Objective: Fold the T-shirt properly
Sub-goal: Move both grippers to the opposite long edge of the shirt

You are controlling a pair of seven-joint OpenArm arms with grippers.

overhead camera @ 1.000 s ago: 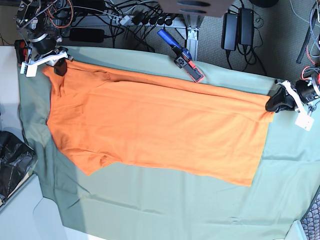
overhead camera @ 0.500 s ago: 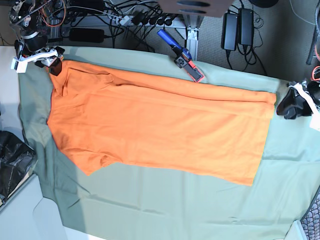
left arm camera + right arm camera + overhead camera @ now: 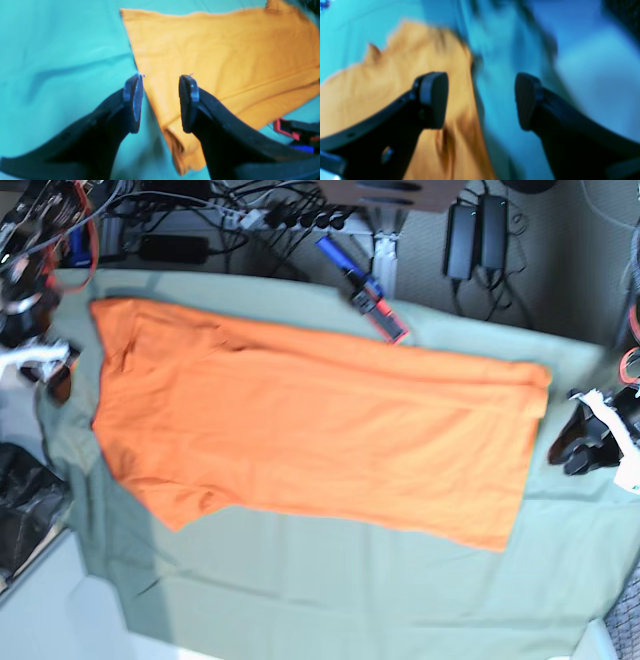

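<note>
The orange T-shirt (image 3: 310, 430) lies flat on the grey-green cloth (image 3: 330, 590), folded lengthwise, with a sleeve at the front left. My left gripper (image 3: 566, 452) is open and empty, just off the shirt's right edge. In the left wrist view the left gripper (image 3: 160, 100) hovers over the shirt's edge (image 3: 220, 57). My right gripper (image 3: 55, 380) is open and empty, just left of the shirt's left edge. In the blurred right wrist view the right gripper (image 3: 480, 100) straddles the shirt's edge (image 3: 395, 82).
A blue and red clamp tool (image 3: 368, 288) lies at the cloth's back edge, also in the left wrist view (image 3: 290, 127). Cables and power bricks (image 3: 470, 230) lie behind the table. A black bag (image 3: 25, 515) sits off the left edge.
Both grippers were at the shirt's far corners a second ago. They have drawn away outward and toward the front. The shirt stays flat where it was.
</note>
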